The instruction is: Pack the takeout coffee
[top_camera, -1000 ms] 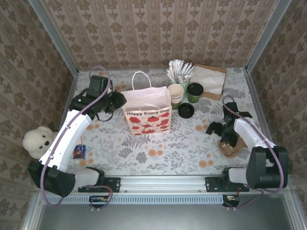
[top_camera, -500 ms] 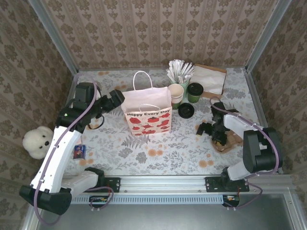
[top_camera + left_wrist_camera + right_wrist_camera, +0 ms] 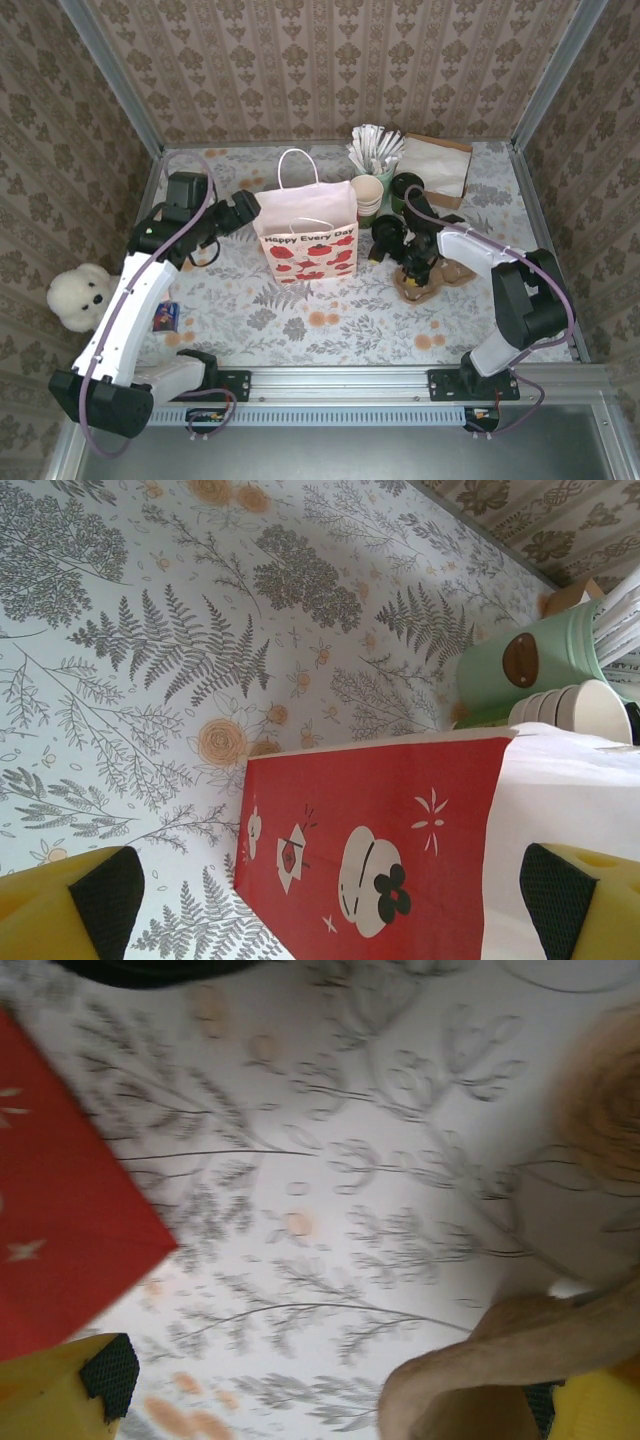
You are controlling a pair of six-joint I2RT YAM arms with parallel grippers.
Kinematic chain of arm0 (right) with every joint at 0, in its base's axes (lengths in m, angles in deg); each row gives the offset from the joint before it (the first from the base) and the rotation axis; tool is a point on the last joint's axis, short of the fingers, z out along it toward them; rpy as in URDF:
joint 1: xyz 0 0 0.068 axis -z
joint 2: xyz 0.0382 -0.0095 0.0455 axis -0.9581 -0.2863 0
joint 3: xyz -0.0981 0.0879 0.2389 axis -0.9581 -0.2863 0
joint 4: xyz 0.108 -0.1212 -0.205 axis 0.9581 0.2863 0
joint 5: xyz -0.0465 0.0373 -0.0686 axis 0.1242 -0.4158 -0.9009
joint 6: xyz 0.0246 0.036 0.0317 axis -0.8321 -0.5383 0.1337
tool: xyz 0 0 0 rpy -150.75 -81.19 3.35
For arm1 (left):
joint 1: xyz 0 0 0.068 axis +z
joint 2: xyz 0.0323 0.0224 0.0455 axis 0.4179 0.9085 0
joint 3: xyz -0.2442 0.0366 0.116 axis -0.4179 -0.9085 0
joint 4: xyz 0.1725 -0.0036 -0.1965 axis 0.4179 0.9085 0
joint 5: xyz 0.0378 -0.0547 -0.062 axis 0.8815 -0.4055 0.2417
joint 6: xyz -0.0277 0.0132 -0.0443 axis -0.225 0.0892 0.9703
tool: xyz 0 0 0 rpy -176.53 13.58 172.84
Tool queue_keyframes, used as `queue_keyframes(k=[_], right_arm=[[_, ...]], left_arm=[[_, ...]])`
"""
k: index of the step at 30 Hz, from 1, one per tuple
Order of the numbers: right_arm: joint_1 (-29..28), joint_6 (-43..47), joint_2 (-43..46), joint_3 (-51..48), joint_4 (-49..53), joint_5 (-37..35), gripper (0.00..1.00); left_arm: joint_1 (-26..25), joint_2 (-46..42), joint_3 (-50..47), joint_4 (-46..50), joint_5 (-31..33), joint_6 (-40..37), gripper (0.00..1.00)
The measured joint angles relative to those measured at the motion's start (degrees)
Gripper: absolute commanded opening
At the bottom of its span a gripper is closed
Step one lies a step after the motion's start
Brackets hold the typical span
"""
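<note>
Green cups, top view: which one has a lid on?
The single cup just right of the stack: a black lid closes it, while the stacked cups show open cream insides.

Beige damask walls [image 3: 320, 60], grey metal corner posts [image 3: 110, 75], fern-printed tabletop [image 3: 300, 310].

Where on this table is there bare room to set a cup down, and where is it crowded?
Bare cloth lies between the white paper bag with red strawberries and the near metal rail. Crowded: the far right, around the stack of green cups, the lidded green cup, the loose black lid and the brown cardboard carrier.
</note>
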Motion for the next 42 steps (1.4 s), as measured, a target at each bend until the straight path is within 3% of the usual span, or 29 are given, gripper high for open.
queue_keyframes(k=[7,15,21,28,31,38,42], right_arm=[[4.37,9.94,-0.02,7.23,6.75,-2.69,1.00],[13.05,22.27,0.07,4.11,11.43,-10.45,0.99],[12.31,25.86,-0.11,2.97,12.50,-9.70,0.96],[7.13,23.06,-0.09,2.29,12.46,-5.84,0.94],[5.31,21.99,-0.09,2.29,12.48,-5.44,0.89],[2.27,20.13,1.16,0.15,10.43,-17.68,0.76],[1.55,21.18,2.12,-1.16,8.61,-19.91,0.73]], left_arm=[[0.31,1.44,0.00,-1.51,-1.64,-1.07,1.00],[0.37,1.73,-2.47,-6.56,-7.52,-2.14,1.00],[-1.18,1.73,-2.93,-9.01,-11.32,-2.58,1.00],[-5.51,1.55,-3.82,-9.73,-12.17,-2.99,1.00],[-7.04,1.55,-4.04,-10.60,-12.22,-2.97,1.00],[-7.91,1.18,-4.11,-11.54,-9.94,-2.99,1.00],[-7.91,0.50,-4.11,-11.52,-7.82,-3.13,1.00]])
